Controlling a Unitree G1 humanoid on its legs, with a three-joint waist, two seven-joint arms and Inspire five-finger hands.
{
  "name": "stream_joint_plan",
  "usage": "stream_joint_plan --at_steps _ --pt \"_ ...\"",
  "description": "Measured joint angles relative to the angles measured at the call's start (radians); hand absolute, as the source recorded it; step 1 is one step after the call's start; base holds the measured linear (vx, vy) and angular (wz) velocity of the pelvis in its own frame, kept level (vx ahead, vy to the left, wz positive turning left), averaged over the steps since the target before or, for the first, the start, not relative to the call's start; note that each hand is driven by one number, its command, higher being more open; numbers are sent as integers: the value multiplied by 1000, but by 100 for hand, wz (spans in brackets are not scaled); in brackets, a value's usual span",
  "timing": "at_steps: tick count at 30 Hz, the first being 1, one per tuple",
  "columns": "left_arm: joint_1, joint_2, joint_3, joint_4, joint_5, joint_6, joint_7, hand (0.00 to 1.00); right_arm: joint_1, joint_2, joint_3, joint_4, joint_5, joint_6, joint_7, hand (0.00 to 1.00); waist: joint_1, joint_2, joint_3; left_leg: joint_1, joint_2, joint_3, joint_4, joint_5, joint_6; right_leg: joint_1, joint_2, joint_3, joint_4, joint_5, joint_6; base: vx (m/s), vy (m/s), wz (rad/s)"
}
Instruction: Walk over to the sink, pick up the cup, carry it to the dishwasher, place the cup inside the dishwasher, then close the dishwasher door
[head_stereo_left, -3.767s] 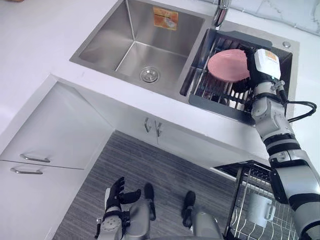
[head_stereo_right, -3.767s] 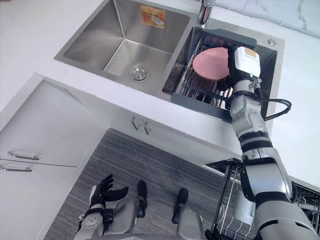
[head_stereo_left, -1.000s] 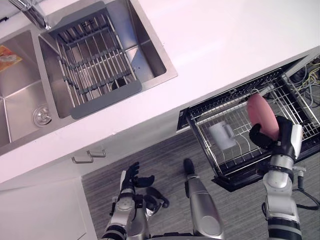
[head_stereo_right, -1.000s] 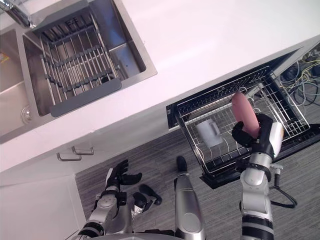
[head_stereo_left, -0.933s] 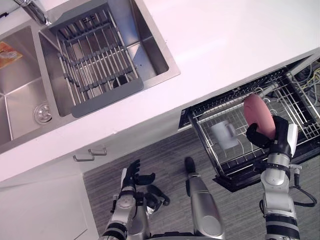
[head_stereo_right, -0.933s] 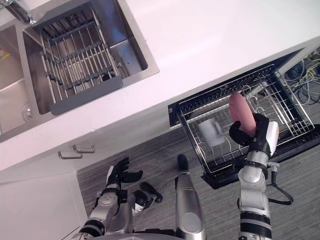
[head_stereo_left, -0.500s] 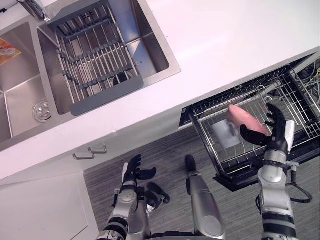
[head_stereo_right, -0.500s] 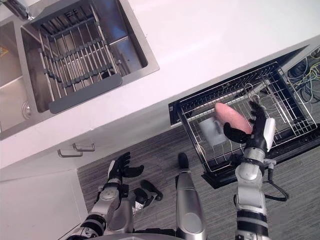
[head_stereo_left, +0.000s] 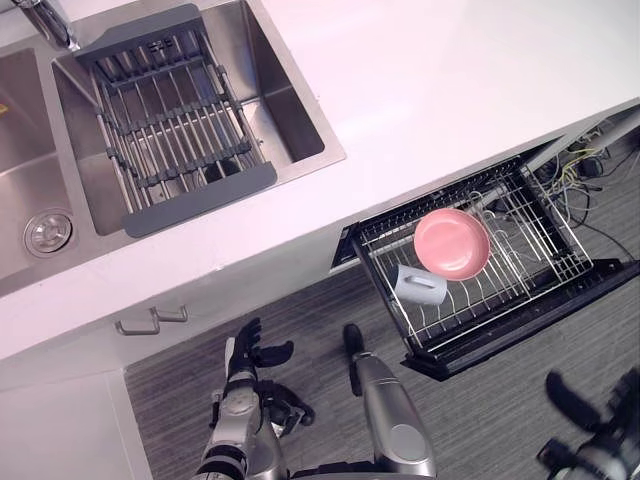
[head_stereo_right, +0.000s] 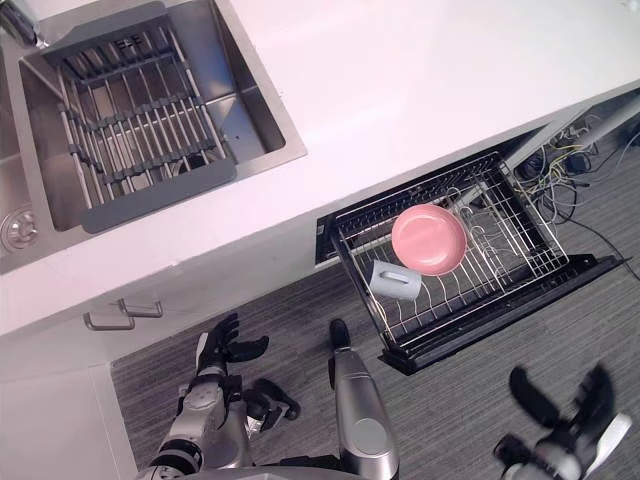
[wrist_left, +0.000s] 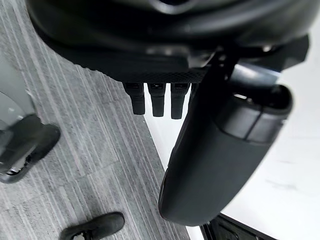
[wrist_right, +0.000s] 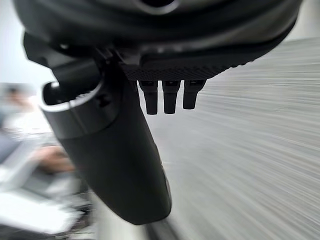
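Note:
A pink bowl (head_stereo_left: 452, 243) lies in the pulled-out wire rack (head_stereo_left: 540, 240) of the open dishwasher, beside a white cup (head_stereo_left: 419, 285) lying on its side. My right hand (head_stereo_right: 560, 430) hangs low over the floor, well clear of the rack, with fingers spread and nothing in it. Down by my side my left hand (head_stereo_left: 248, 358) is idle, fingers relaxed and empty. In the wrist views both the left hand (wrist_left: 210, 150) and the right hand (wrist_right: 115, 150) show straight fingers over grey floor.
The steel sink (head_stereo_left: 290, 110) with a grey drying rack (head_stereo_left: 170, 120) sits at upper left in the white counter (head_stereo_left: 450, 80). The dishwasher door (head_stereo_left: 520, 325) sticks out low over the floor. Loose cables (head_stereo_left: 580, 165) lie right of it. Cabinet handles (head_stereo_left: 150, 322) show below the sink.
My right hand has let go of the pink bowl, which now rests in the rack, and has dropped away to the lower right. The camera has turned a lot.

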Motion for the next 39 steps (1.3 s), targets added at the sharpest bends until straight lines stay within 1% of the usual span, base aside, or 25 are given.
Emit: stream_joint_plan --at_steps 1,3,4,5,7,9,11,13,16,17,18,19,21,22,23,24,28,30,31,33,34,36,37,38,39 --pt "3 2 -1 0 0 0 0 90 0 1 25 26 27 2 12 90 -1 0 0 2 1 1 1 -1 -1 -1 1 0 3 -1 -1 26 -47 -5" --pt "6 7 -2 -7 -1 0 0 90 -8 -3 152 88 94 5 58 90 3 0 0 1 4 0 4 -2 -4 -2 2 -2 8 -3 -3 8 -50 -1" --pt "6 7 -3 -9 -2 0 -1 90 -15 -7 181 93 107 5 72 90 4 0 0 0 4 -1 4 -3 -5 -4 1 -3 8 -3 -3 -11 -43 3" --pt "5 4 -8 -18 -2 -1 -5 90 -51 -20 249 98 140 5 102 90 15 0 0 -8 1 -4 4 -3 -6 -12 -5 -11 12 -3 -3 -12 -24 3" --pt "5 5 -23 -32 -2 -1 -6 90 -100 -36 289 98 140 5 108 90 28 1 0 -24 -4 -17 5 -3 -6 -23 -23 -32 16 -2 -4 -13 -14 20" --pt "3 10 -35 -46 -2 -6 -8 90 -141 -62 295 111 143 6 101 90 42 2 1 -54 -12 -47 4 10 7 -34 -39 -58 18 -2 -4 -5 -23 42" --pt "-6 16 -38 -48 -3 -7 -8 90 -205 -116 298 104 137 14 60 90 61 6 4 -91 -30 -84 -7 27 20 -48 -62 -85 19 -1 -4 -2 -30 46" --pt "-15 26 -52 -49 -3 -8 -8 90 -243 -143 300 104 137 21 46 90 80 13 8 -108 -44 -108 -19 38 26 -52 -79 -108 17 -1 -3 -16 -22 47" --pt "-19 54 -67 -56 -4 -11 -6 90 -370 -147 300 103 139 41 -8 90 103 28 16 -128 -71 -148 -51 63 30 -52 -107 -142 10 2 -2 -41 -34 46" --pt "-22 62 -68 -57 -4 -14 -4 90 -426 -156 300 103 139 48 -25 90 117 40 21 -138 -75 -158 -58 69 27 -52 -110 -153 2 8 -3 -39 -42 29" --pt "-29 70 -71 -57 -4 -14 -4 90 -487 -175 301 103 139 63 -35 90 135 51 27 -146 -78 -169 -66 82 32 -52 -113 -163 -5 13 -6 -36 -48 27" --pt "-33 73 -72 -57 -4 -14 -4 90 -515 -187 303 103 139 75 -37 90 142 56 30 -149 -80 -175 -72 89 34 -52 -114 -168 -8 15 -7 -32 -75 32" --pt "-48 77 -72 -57 -5 -16 -4 90 -617 -241 311 106 138 109 -44 90 166 81 31 -171 -92 -203 -99 124 44 -59 -125 -197 -16 19 -11 -6 -94 37" --pt "-50 78 -71 -58 -5 -18 -4 90 -639 -256 318 107 136 111 -44 90 173 86 31 -174 -93 -206 -102 129 44 -61 -125 -201 -16 19 -12 23 -89 28" --pt "-49 79 -71 -59 -5 -21 -2 90 -689 -291 358 95 95 109 -39 90 176 90 31 -178 -93 -214 -109 138 44 -62 -125 -210 -15 20 -13 24 -89 19" --pt "-50 80 -70 -60 -7 -22 0 90 -722 -298 373 94 92 130 -69 90 178 90 31 -178 -93 -224 -117 147 44 -60 -124 -217 -13 20 -14 18 -88 21" --pt "-53 72 -80 -73 -14 -26 -3 90 -702 -328 388 95 40 131 -49 90 164 90 31 -186 -94 -256 -119 159 42 -46 -128 -240 -14 19 -16 -21 -64 22" --pt "-54 72 -82 -78 -13 -27 -4 90 -685 -328 388 90 2 130 -34 90 156 90 31 -183 -94 -280 -120 163 36 -27 -130 -260 -16 14 -24 -64 -65 31" --pt "-54 73 -82 -78 -13 -26 -4 90 -650 -330 388 68 -30 118 -8 90 154 90 30 -182 -93 -298 -120 164 30 -13 -131 -276 -15 8 -32 -68 -78 30" --pt "-54 75 -82 -78 -13 -26 -4 90 -610 -330 389 37 -59 97 14 90 155 89 30 -180 -90 -309 -120 167 29 -1 -131 -290 -17 4 -37 -39 -55 24" --pt "-51 76 -82 -77 -13 -26 -5 90 -564 -329 392 9 -86 69 39 90 154 88 27 -176 -89 -323 -122 168 27 10 -130 -302 -19 -2 -36 -20 -53 23" --pt "-46 79 -85 -71 -13 -25 -7 90 -506 -325 397 4 -121 32 78 90 152 82 20 -169 -90 -338 -130 174 23 29 -130 -318 -30 -10 -35 -4 -70 27" --pt "-37 90 -91 -54 -11 -24 -11 90 -447 -305 396 12 -146 11 103 90 145 71 -4 -167 -94 -356 -148 185 17 44 -129 -339 -46 -11 -36 36 -54 25" --pt "-36 95 -94 -49 -11 -24 -12 90 -435 -299 396 15 -147 7 106 90 143 67 -9 -164 -94 -359 -152 186 16 48 -129 -343 -48 -12 -36 56 -44 31" --pt "-26 114 -105 -31 -3 -21 -18 90 -401 -271 396 39 -155 -2 118 90 135 52 -27 -156 -96 -369 -164 194 10 61 -129 -354 -54 -17 -36 71 -34 16"
